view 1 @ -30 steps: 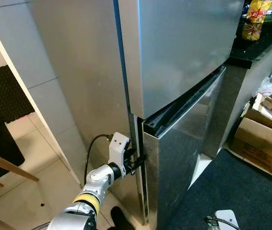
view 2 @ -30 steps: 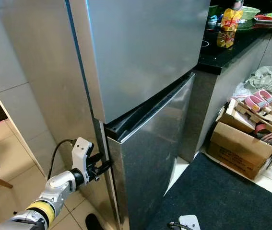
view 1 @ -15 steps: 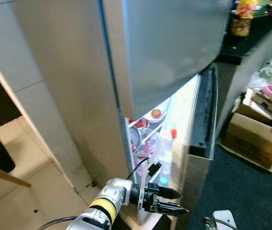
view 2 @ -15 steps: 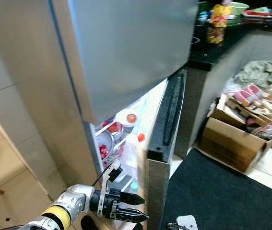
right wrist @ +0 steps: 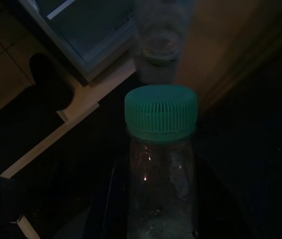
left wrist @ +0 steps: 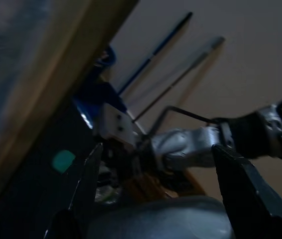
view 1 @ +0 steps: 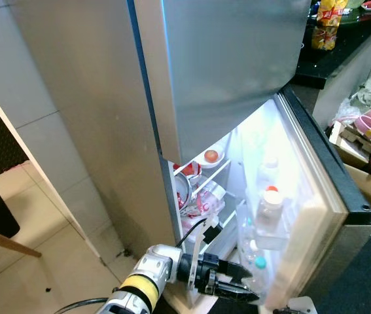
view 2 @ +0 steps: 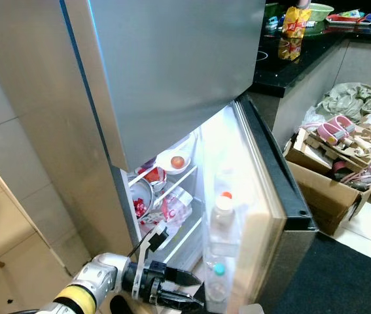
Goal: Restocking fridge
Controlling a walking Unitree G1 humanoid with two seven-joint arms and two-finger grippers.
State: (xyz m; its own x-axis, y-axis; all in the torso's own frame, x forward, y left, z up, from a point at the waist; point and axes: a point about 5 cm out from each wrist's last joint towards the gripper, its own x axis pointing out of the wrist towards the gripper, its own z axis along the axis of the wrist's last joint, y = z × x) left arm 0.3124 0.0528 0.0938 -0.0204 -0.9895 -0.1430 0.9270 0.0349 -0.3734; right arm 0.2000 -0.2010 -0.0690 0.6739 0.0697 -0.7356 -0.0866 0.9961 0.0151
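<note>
The steel fridge's upper door [view 1: 237, 65] is closed. Its lower door [view 1: 331, 175] stands wide open to the right, and the inside is lit. My left gripper [view 1: 243, 292] is low in front of the opening, beside the door shelf, fingers [left wrist: 87, 185] spread open and holding nothing. The door shelf holds a clear bottle with a red cap [view 1: 270, 204] and one with a teal cap [view 2: 216, 278]. In the right wrist view a clear bottle with a green cap [right wrist: 161, 114] stands upright between my right gripper's dark fingers, down by the fridge's foot.
The wire shelves hold a bowl with a red fruit [view 1: 211, 156], a steel pot [view 1: 184, 190] and a red-and-white packet [view 1: 206, 203]. A black counter [view 2: 316, 49] with a yellow snack bag [view 2: 294, 29] lies right. A cardboard box [view 2: 332, 190] with slippers and a dark mat [view 2: 362, 275] lie right.
The lower door has swung from slightly ajar to wide open. My left gripper went from the door's left edge down and right, in front of the opening. The camera has shifted.
</note>
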